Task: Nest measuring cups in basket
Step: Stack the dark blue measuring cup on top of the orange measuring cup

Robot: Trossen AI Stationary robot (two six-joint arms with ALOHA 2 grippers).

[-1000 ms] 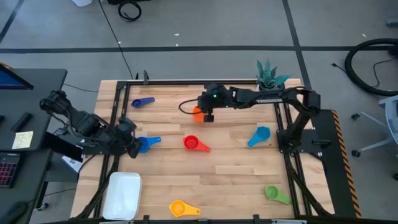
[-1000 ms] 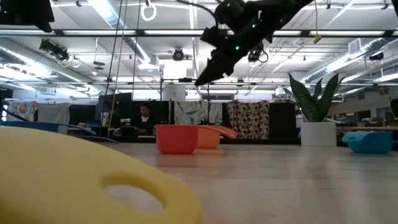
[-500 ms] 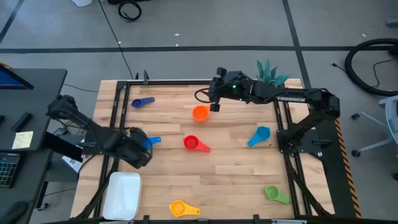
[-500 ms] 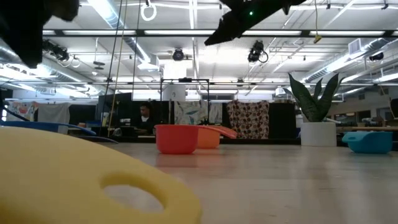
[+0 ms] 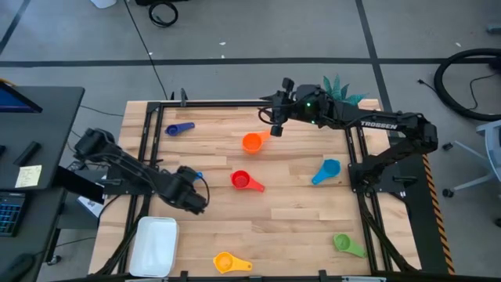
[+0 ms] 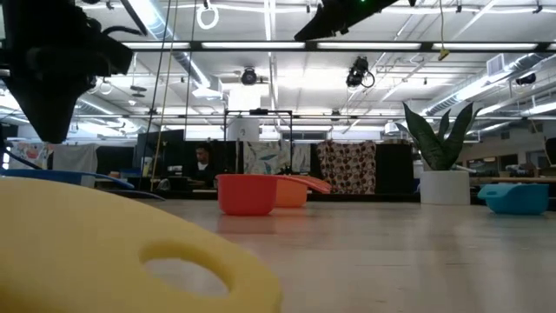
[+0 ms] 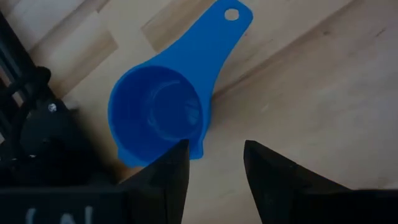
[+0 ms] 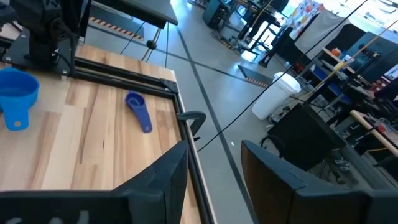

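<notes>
Wooden worktop (image 5: 297, 204) fills the middle of a big room. Near its front left corner sits the white basket (image 5: 154, 244), with no cups in it yet. The left tool (image 5: 193, 200) has come down and now hangs just over the blue cup (image 7: 158, 115); its fingers are a little apart and hold nothing. The right tool (image 5: 275, 125) has lifted back off the orange cup (image 5: 252, 142), fingers apart, empty. So no cup is picked up yet.
</notes>
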